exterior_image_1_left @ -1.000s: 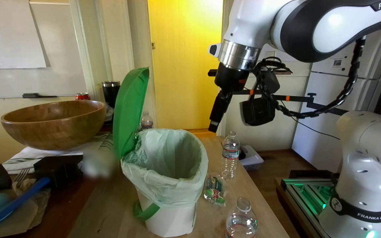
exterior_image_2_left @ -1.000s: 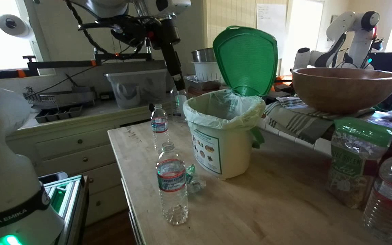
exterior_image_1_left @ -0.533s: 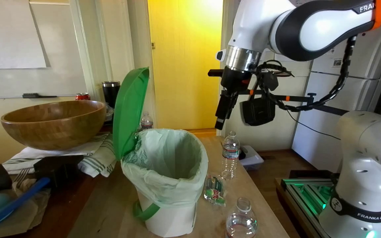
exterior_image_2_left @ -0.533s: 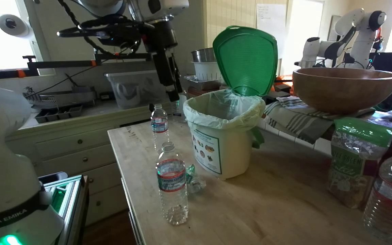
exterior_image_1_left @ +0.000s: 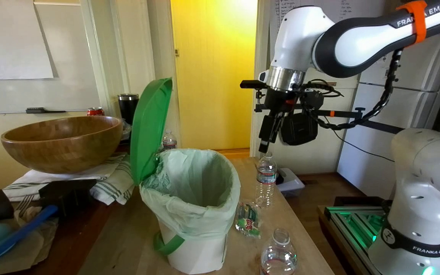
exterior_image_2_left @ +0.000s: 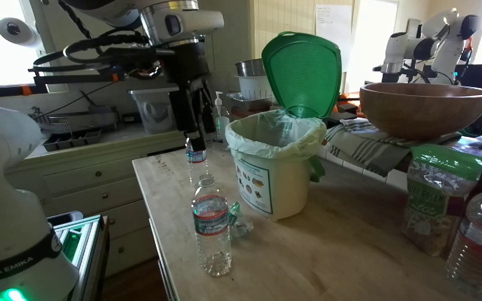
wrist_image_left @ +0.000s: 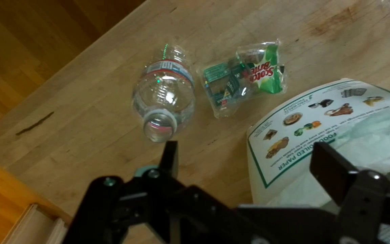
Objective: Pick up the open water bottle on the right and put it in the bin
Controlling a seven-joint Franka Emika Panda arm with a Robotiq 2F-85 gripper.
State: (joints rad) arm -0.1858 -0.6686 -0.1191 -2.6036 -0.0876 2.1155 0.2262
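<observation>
The open water bottle (exterior_image_2_left: 209, 221) stands upright near the table's edge on the robot's side. It is slim, clear and capless, with a red-and-blue label, and also shows in an exterior view (exterior_image_1_left: 266, 177). In the wrist view (wrist_image_left: 168, 91) it is left of centre, mouth toward me. The bin (exterior_image_2_left: 274, 184) stands beside it, green lid up and pale liner over its rim; its labelled wall (wrist_image_left: 283, 149) shows at right in the wrist view. My gripper (wrist_image_left: 249, 162) is open and empty, fingers wide apart, a little above the bottle's neck and touching nothing; it shows in both exterior views (exterior_image_1_left: 264, 148) (exterior_image_2_left: 197, 142).
A Scotch-Brite packet (wrist_image_left: 245, 78) lies between bottle and bin. Another capless bottle (exterior_image_1_left: 279, 256) stands near the table edge, beyond the packet. A capped bottle (exterior_image_2_left: 481, 238), a green-topped food bag (exterior_image_2_left: 439, 205) and a wooden bowl (exterior_image_1_left: 63, 145) stand on the bin's lid side.
My gripper has moved away from the bin toward the robot's side and come down nearer to the bottle. Bottle and bin have not moved. An arm in the background has shifted.
</observation>
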